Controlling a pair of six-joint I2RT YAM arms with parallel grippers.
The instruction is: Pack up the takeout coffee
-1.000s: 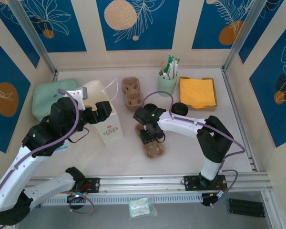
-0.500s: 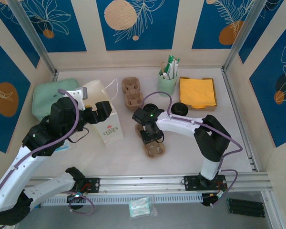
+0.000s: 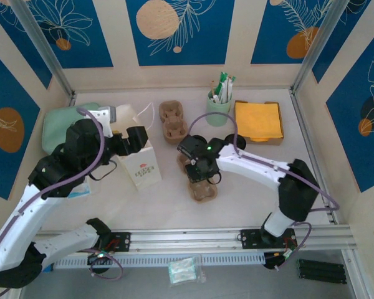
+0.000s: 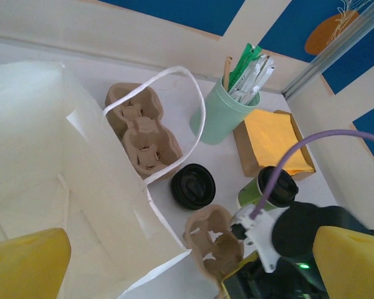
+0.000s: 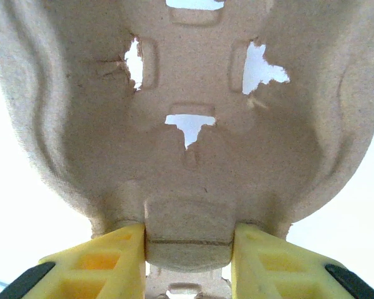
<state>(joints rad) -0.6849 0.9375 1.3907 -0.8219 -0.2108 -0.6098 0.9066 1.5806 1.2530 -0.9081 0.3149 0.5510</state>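
1. The right gripper [image 5: 187,249] is narrowed onto the middle post of the carrier [image 5: 187,124], with a finger touching it on each side. The pulp is thin, so too hard a squeeze could crush or tear the post. Too light a hold could let the carrier tilt and slip out on a lift.
2. The coffee [image 4: 268,190] stands lidded on the worktop [image 3: 174,205], near the napkins [image 4: 271,140] and behind the right arm. It is held by nothing and is not in the carrier. A swing of that arm or its cable could knock it over, and a lid popped loose would mean a spill.
3. A loose lid [image 4: 192,185] lies between the coffee and the bag [image 4: 43,156], close to the carrier. A dragged carrier could shove it into the cup.
4. The left gripper [image 4: 187,268] is spread wide at the bag mouth and grips nothing. I cannot tell whether it touches the paper. If the bag is unsupported, a load catching its rim could fold or tip it.
5. The two grippers work close together beside the bag, so a careless move could make them collide.
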